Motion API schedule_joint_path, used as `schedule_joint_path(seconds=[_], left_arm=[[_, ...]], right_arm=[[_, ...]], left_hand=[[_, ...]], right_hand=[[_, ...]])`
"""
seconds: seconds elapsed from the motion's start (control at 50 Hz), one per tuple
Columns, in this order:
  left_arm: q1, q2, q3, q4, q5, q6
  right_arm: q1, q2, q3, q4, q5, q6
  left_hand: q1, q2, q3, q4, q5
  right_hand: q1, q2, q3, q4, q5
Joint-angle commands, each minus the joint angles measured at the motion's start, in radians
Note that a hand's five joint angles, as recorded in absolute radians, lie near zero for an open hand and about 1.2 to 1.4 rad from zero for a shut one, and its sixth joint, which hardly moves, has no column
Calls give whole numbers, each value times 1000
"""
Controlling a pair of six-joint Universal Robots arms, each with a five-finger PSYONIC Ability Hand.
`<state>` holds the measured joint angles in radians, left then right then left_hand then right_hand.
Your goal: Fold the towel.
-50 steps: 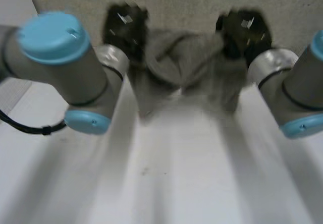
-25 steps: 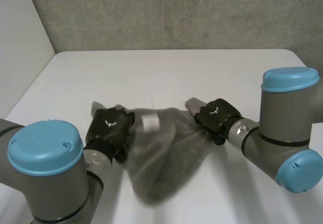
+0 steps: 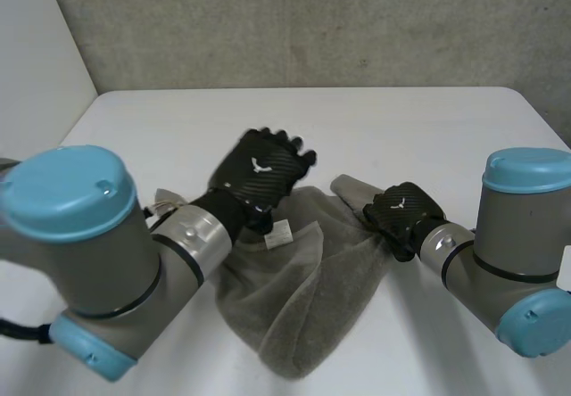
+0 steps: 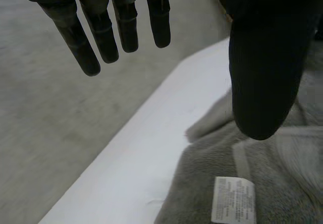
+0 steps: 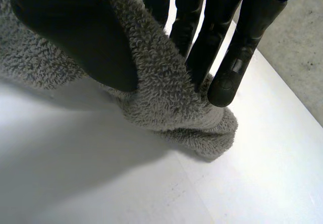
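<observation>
We're barely started, towel [image 3: 294, 307] bunched: right hand [image 3: 401, 210] pinching corner, left hand [image 3: 263, 166] open, empty above it. Next: grab other corner.

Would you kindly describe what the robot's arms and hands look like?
The left arm and right arm are thick grey cylinders with round light-blue caps and silver wrist cuffs. The left hand and right hand are black with a carbon-weave texture, each bearing a small white emblem on its back.

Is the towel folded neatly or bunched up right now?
Bunched. The towel lies in a crumpled heap on the table, its label showing; the right hand pinches one corner, the left hand is open above it.
</observation>
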<state>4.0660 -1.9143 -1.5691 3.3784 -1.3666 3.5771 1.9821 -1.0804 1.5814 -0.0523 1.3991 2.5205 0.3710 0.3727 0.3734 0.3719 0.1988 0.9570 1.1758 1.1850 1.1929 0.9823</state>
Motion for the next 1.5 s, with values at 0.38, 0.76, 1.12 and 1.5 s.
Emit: schedule_joint_path(seconds=[0.38,0.76,1.12,1.5], left_arm=[[19,-351,283,-240,299,206],[24,-405,337,-286,294,224],[24,-436,340,-298,296,310],[90,-240,339,-310,236,322]], right_arm=[[-15,63,3,-14,0,-2],[-15,74,3,-14,0,-6],[-15,74,5,-14,0,-6],[-37,-2,-35,25,4,-6]], left_hand=[[265,263,263,264,263],[471,469,469,470,469],[453,451,450,452,450],[1025,1024,1023,1024,1023]], right_hand=[[439,220,211,203,239],[439,220,211,203,239],[439,220,211,203,239],[439,220,211,203,239]])
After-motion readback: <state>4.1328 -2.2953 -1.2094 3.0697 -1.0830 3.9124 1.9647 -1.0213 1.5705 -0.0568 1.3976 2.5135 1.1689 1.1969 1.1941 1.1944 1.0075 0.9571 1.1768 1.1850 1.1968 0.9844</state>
